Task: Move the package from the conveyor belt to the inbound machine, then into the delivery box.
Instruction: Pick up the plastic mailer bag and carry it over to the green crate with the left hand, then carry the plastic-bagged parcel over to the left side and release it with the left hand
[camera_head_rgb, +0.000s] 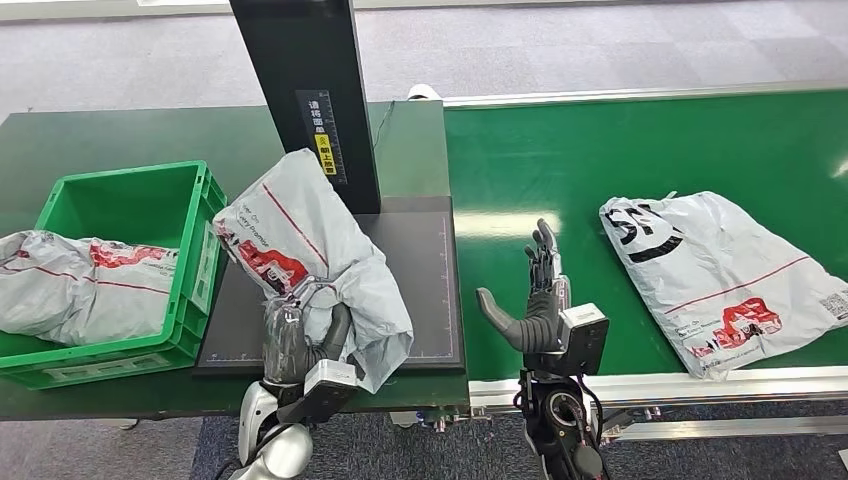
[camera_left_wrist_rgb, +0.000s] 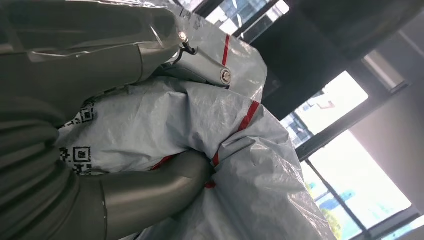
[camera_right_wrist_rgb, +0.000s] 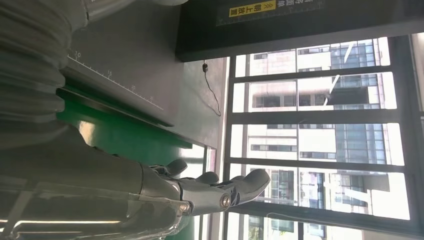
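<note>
On the left, one green delivery box (camera_head_rgb: 205, 200) holds one grey package (camera_head_rgb: 80, 285), the left hand (camera_head_rgb: 295, 345) grips a second package (camera_head_rgb: 310, 250) over the black inbound machine (camera_head_rgb: 425, 290), the right hand (camera_head_rgb: 540, 300) hovers with fingers spread, and a third package (camera_head_rgb: 720, 275) lies on the conveyor belt (camera_head_rgb: 560, 160).

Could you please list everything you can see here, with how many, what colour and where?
Packages: three, grey with red print; one in the left robot hand over the scanner plate, one in the crate, one on the belt.
Crate: one, green, left on the table.
Scanner plate: one, black, middle.
Scanner post: one, black, behind the plate.
Belt: one, green, right.
Left robot hand: grips a package.
Right robot hand: open, above the belt.
</note>
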